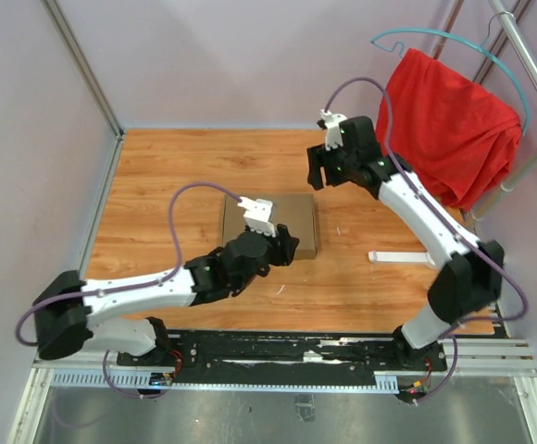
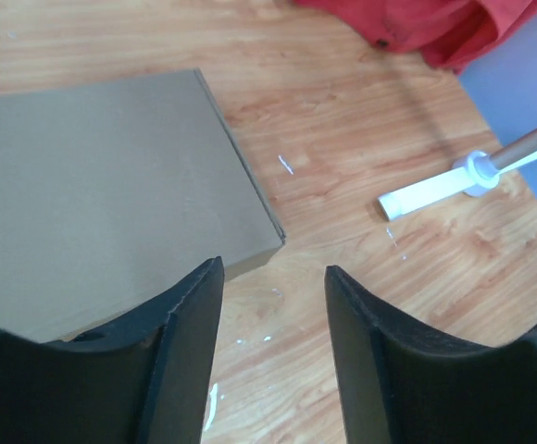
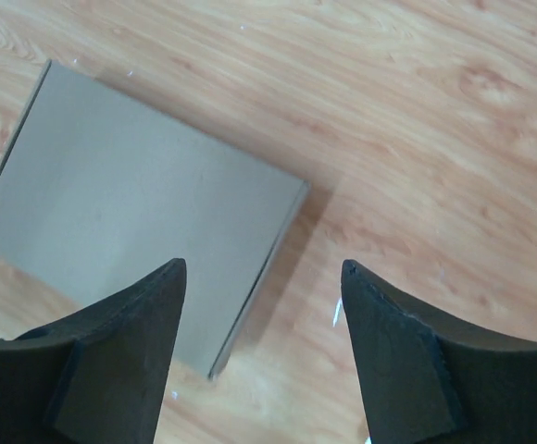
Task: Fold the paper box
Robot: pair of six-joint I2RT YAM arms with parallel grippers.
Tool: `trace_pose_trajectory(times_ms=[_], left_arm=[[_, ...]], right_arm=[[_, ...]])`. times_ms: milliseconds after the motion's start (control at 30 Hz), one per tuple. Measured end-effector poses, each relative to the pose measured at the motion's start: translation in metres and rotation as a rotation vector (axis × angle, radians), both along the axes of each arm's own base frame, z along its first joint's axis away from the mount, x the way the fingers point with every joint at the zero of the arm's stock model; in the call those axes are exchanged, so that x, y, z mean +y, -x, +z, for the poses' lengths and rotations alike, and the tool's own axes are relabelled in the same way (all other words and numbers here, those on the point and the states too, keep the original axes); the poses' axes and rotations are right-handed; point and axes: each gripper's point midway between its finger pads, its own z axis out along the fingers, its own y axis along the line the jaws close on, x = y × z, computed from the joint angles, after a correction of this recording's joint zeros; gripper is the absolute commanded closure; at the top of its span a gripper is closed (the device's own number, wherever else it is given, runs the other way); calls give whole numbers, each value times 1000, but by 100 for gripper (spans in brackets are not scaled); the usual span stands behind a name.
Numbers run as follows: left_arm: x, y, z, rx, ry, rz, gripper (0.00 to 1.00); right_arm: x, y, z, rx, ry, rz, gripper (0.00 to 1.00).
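**Paper box closed and flat on table; both grippers open and empty**

The paper box (image 1: 296, 217) lies near the middle of the wooden table (image 1: 185, 166) as a shallow, closed brown rectangle. Its top face is plain and level in both wrist views (image 2: 111, 194) (image 3: 130, 213). No flap stands up from it.

The left gripper (image 1: 285, 247) hangs over the box's near edge, close to its right corner. In the left wrist view its jaws (image 2: 273, 268) stand apart, with bare table and the box corner showing between them. It holds nothing.

The right gripper (image 1: 317, 171) is raised above the table beyond the box's far right corner, clear of the box. In the right wrist view its jaws (image 3: 264, 268) are spread wide, with nothing between them.

A red cloth (image 1: 449, 125) hangs on a teal hanger (image 1: 454, 39) at the far right. A white bar (image 1: 400, 256) lies on the table to the right of the box, well apart from it.
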Motion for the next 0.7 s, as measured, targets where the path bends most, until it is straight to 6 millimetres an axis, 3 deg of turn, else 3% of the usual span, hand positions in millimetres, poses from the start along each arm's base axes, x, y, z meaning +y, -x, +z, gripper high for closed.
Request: trace_pose_trajectory(times_ms=[33, 100, 133, 300, 400, 500, 700], left_arm=[[7, 3, 9, -9, 15, 2, 34], [27, 11, 29, -29, 45, 8, 5], [36, 15, 36, -40, 51, 12, 1], [96, 33, 74, -84, 88, 62, 1], [119, 40, 76, -83, 67, 88, 1], [127, 45, 68, -54, 18, 80, 1], [139, 50, 53, -10, -82, 85, 1]], right_arm=[[-7, 10, 8, -23, -9, -18, 30], [-21, 32, 16, -56, -28, -56, 29], [-28, 42, 16, -65, -36, -77, 29], [-56, 95, -5, -58, -73, -144, 28], [-65, 118, -21, -42, -87, -158, 28], [-72, 136, -32, -38, -100, -163, 27], [-77, 150, -31, -67, -125, -151, 31]])
